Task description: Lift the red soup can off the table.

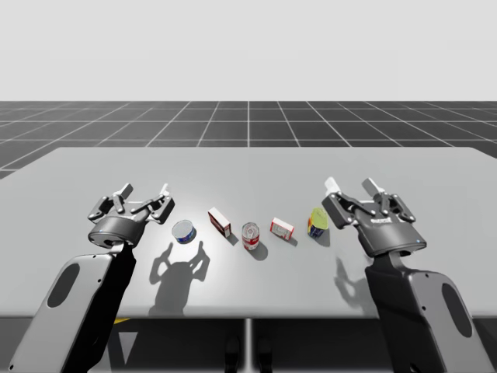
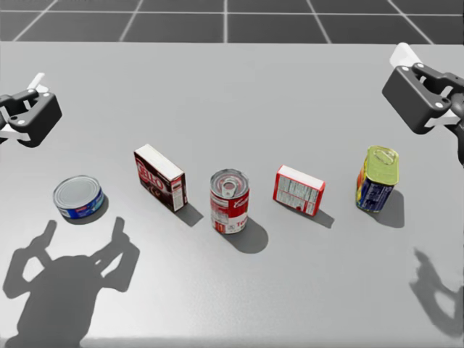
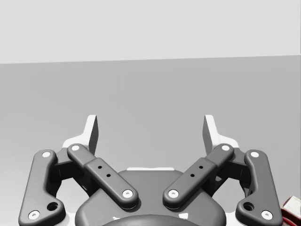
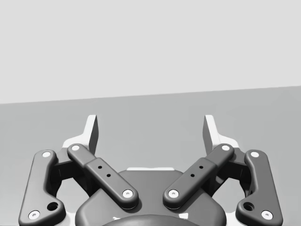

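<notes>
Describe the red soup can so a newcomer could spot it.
On the grey table, five items stand in a row. The red soup can is the middle one, upright between a dark red box and a lighter red box; it alone is a red-and-white cylinder.

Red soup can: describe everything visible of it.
The red soup can is a cylinder with a red-and-white label and a ringed, metallic-looking lid. It stands upright on the grey table, mid-row, apart from the dark red box on one side and the red-and-white box on the other. Only the table touches it.
</notes>
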